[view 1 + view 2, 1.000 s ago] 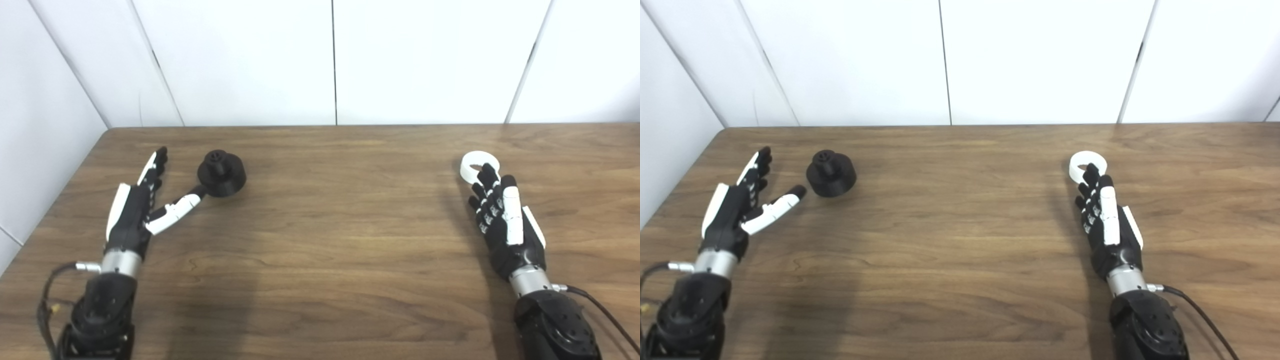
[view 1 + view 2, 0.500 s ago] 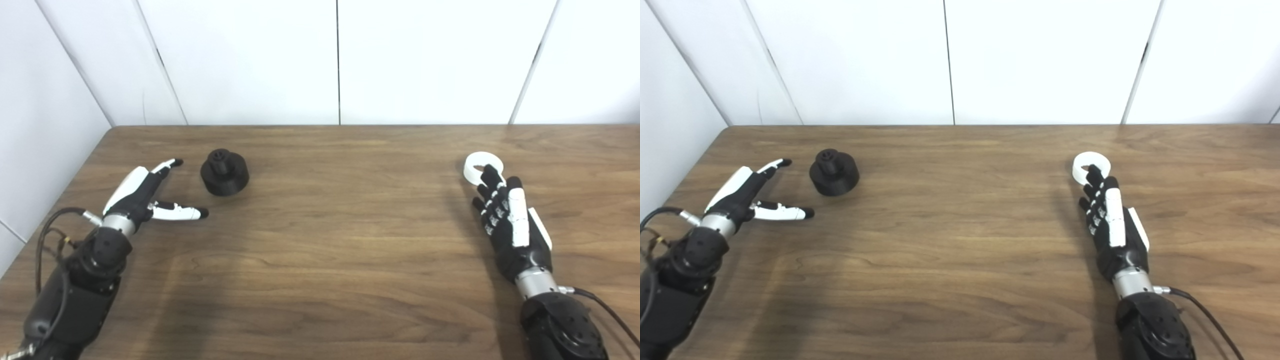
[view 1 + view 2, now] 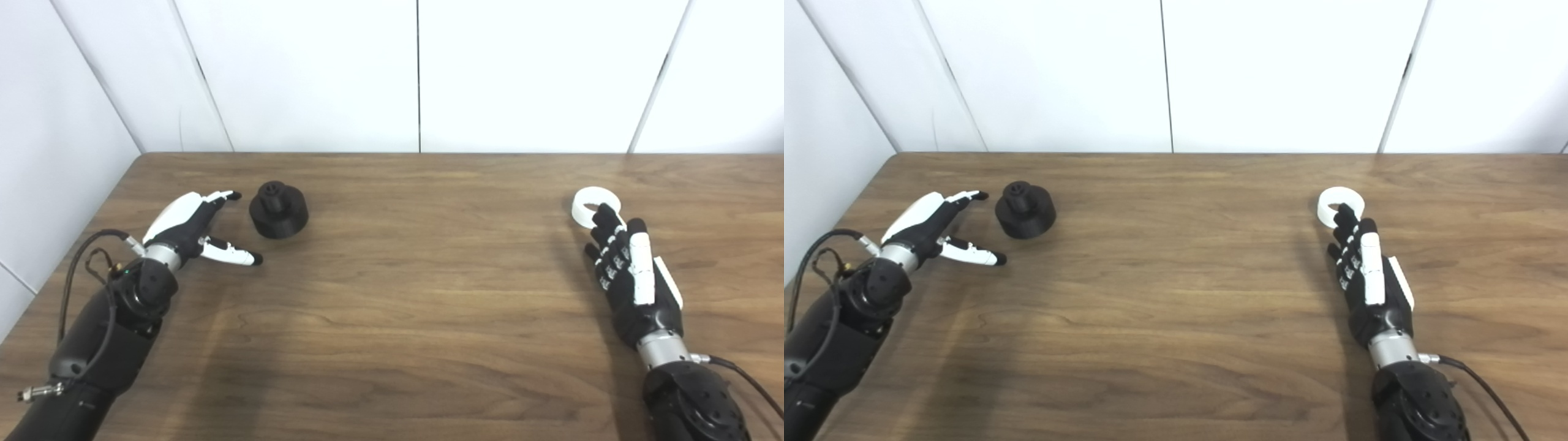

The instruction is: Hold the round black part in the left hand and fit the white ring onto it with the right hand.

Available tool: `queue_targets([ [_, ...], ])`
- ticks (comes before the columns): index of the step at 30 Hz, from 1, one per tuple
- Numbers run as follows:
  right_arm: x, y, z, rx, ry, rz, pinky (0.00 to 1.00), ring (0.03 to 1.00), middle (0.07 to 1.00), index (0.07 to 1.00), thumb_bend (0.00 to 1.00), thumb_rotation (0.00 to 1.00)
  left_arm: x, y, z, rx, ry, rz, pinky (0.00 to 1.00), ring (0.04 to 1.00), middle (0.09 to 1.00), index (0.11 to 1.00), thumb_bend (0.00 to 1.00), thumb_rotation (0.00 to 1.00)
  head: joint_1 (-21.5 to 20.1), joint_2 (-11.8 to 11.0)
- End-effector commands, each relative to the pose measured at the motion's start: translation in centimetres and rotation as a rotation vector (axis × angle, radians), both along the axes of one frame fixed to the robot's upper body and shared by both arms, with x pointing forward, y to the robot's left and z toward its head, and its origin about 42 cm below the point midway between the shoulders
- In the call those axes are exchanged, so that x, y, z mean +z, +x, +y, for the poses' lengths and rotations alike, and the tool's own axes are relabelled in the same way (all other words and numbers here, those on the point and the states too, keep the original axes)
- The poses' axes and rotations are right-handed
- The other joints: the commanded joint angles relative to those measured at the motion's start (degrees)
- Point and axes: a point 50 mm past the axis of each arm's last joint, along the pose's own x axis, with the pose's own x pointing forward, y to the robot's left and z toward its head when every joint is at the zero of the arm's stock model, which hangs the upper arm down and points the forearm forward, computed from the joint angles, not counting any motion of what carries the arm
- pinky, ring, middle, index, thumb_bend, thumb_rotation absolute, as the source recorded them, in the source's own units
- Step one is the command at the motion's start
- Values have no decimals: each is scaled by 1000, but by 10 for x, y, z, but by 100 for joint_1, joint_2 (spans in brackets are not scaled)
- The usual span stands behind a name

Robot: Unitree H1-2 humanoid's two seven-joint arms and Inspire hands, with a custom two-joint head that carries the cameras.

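Grasping comes first: the left robot hand (image 3: 195, 222), fingers spread and empty, should straddle the black part (image 3: 278, 209) near the bench's far-left corner; the right robot hand (image 3: 631, 269), fingers extended and empty, touches the white ring (image 3: 595, 205).

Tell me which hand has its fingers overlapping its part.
The right hand: its fingertips overlap the white ring. The left hand is spread open beside the round black part, with a gap between them.
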Motion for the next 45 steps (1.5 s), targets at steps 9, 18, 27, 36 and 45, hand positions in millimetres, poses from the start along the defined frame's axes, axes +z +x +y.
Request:
queue_targets([
  [9,10,6,6,23,1,-67,1000,1000,976,964,567,1000,35,28,-7,-41,24,-86,954,1000,980,920,965,279,-7,-70],
  [18,8,4,5,17,3,-70,1000,996,972,959,561,1000,37,45,-19,-49,17,-98,927,1000,972,910,947,313,-52,-99],
  [27,7,2,5,20,4,-68,1000,995,971,963,549,1000,36,54,-30,-73,12,-112,958,1000,973,898,916,305,-47,-124],
  [36,7,1,6,22,-3,-67,1000,994,971,966,558,1000,32,55,-31,-71,9,-115,952,1000,961,819,896,276,-40,-116],
  [45,8,-1,4,26,0,-66,1000,991,966,968,562,1000,27,52,-29,-58,4,-139,921,991,925,635,808,204,-41,-78],
])
